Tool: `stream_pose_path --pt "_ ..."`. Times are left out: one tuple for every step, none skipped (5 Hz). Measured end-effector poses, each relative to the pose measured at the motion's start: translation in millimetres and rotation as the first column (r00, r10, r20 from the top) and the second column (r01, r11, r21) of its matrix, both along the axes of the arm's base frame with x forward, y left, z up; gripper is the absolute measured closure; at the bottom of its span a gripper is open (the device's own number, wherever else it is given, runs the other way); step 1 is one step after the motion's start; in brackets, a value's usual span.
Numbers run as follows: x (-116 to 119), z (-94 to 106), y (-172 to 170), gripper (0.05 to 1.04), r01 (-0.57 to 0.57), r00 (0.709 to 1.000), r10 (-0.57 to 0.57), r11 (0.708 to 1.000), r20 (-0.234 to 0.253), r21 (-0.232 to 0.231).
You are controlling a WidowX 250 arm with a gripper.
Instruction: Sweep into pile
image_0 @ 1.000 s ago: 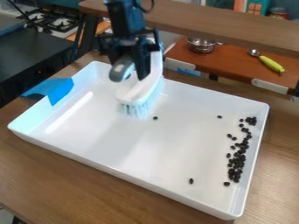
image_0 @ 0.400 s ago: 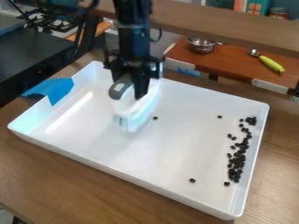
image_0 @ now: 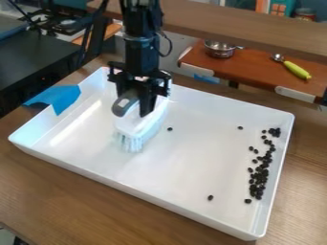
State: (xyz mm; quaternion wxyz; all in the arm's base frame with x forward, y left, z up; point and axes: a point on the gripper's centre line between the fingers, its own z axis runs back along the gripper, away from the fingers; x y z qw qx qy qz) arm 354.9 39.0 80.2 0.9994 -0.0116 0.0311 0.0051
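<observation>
The black gripper (image_0: pixel 136 107) hangs over the back left part of the white tray (image_0: pixel 153 196), shut on a white brush (image_0: pixel 142 125) with a grey handle part. The brush's pale bristles point down at the tray floor, left of a lone dark bean (image_0: pixel 170 128); whether they touch the floor I cannot tell. Most of the dark beans (image_0: pixel 258 179) lie in a loose strip along the tray's right wall. One stray bean (image_0: pixel 210 197) sits near the front, another (image_0: pixel 240 128) toward the back right.
Blue tape (image_0: pixel 62 98) covers part of the tray's left rim. Behind the tray, a brown shelf (image_0: pixel 246 64) holds a metal pot (image_0: pixel 220 49) and a green-handled scoop (image_0: pixel 296 70). A dark stove (image_0: pixel 38 60) stands at the left, and a wooden beam crosses the back.
The gripper and brush have moved toward the front left, away from the lone bean near the middle. The bean near the front shifted very slightly; the strip at the right looks nearly unchanged.
</observation>
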Motion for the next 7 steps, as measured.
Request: stream_pose_path --pt "-2 -5.3 -8 0.597 -0.034 0.999 0.034 0.999 -0.032 -0.026" --pt "0 -8.2 -36 0.597 -0.035 0.998 0.032 0.998 -0.051 -0.059" --pt "1 -8.5 -73 0.597 -0.028 0.998 0.023 0.995 -0.056 -0.096" --pt "2 -9.6 -111 0.597 -0.022 0.998 0.013 0.991 -0.066 -0.131" --pt "7 -8.4 -143 0.597 -0.017 0.997 0.006 0.985 -0.07 -0.17" --pt "5 -3.2 -155 0.597 -0.019 0.996 0.0 0.978 -0.09 -0.208" --pt "0 19.3 -137 0.597 -0.018 0.998 0.001 0.967 -0.064 -0.252"
